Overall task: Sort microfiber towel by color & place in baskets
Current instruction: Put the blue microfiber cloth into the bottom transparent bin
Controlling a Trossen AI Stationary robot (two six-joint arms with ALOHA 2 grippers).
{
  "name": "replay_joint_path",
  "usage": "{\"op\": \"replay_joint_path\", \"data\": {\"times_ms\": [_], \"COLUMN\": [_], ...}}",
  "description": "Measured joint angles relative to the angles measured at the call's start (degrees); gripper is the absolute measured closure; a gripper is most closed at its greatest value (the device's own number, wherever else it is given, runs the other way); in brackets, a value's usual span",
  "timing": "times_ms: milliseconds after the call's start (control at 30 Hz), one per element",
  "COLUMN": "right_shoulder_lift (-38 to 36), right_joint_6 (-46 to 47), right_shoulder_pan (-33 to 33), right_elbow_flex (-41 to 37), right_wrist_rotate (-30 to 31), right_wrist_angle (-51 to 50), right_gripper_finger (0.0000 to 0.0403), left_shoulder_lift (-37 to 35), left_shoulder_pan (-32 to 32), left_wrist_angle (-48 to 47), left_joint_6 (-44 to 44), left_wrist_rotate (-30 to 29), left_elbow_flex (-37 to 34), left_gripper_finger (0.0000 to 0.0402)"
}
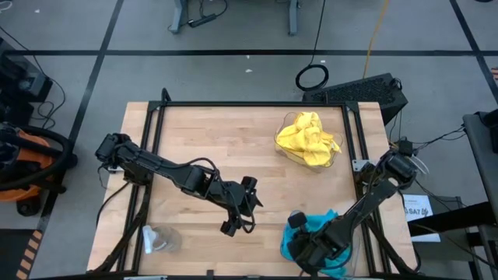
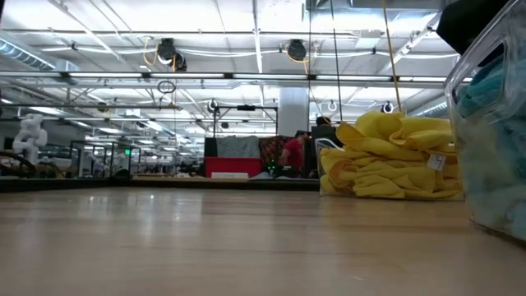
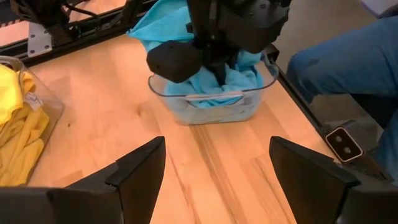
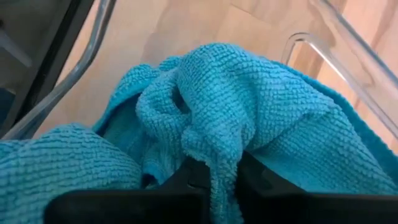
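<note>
Presently on the table:

- Table (image 1: 202, 140): light wooden top in a dark metal frame, seen from above with both arms over it.
- Yellow towels (image 1: 307, 138): a heap of bright yellow microfiber cloths piled in the far clear basket (image 1: 333, 161), toward the table's right half. In the low view the heap (image 2: 390, 158) stands above the basket's rim, and a small white tag shows on one cloth.
- Turquoise towels (image 1: 319, 225): blue cloths bunched in the near clear basket (image 3: 205, 109), at the table's near right edge, spilling over its rim. In the low view this basket's wall (image 2: 493, 123) fills the right border with blue cloth behind it.
- Right gripper (image 4: 214, 177): down inside the near basket, fingers pressed nearly together with a fold of turquoise cloth pinched between them. From the left wrist view its dark body (image 3: 211, 43) sits on top of the blue pile.
- Left gripper (image 1: 240, 208): above bare wood near the middle of the table's near half, well apart from both baskets, fingers (image 3: 140, 174) spread wide with nothing between them.
- Small clear round object (image 1: 159, 239): on the near left corner, alone.
- Person's leg in blue trousers (image 3: 348, 59): beside the table's edge, just past the near basket.
</note>
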Motion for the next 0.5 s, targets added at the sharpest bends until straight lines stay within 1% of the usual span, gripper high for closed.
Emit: {"op": "replay_joint_path", "data": {"times_ms": [100, 233, 400, 500], "right_shoulder_lift": [-0.8, -3.0, -8.1, -11.6], "right_joint_6": [0.5, 2.2, 3.9, 4.3], "right_shoulder_pan": [-0.2, -0.1, 0.1, 0.7], "right_elbow_flex": [0.0, -0.3, -0.4, -0.4], "right_wrist_rotate": [-0.7, -1.4, -2.1, -2.0], "right_wrist_angle": [0.0, -0.3, -0.7, -0.6], "right_gripper_finger": [0.0362, 0.031, 0.0242, 0.0212], "left_shoulder_lift": [0.0, 0.0, 0.0, 0.0], "left_shoulder_pan": [0.0, 0.0, 0.0, 0.0], "left_wrist_angle": [-0.5, -1.5, -2.2, -3.3], "left_joint_6": [-0.1, -0.3, -1.4, -1.5], "left_wrist_rotate": [-0.4, -0.9, -1.1, -1.3], "left_elbow_flex": [0.0, 0.0, 0.0, 0.0], "left_gripper_finger": [0.0109, 0.0109, 0.0109, 0.0109]}}
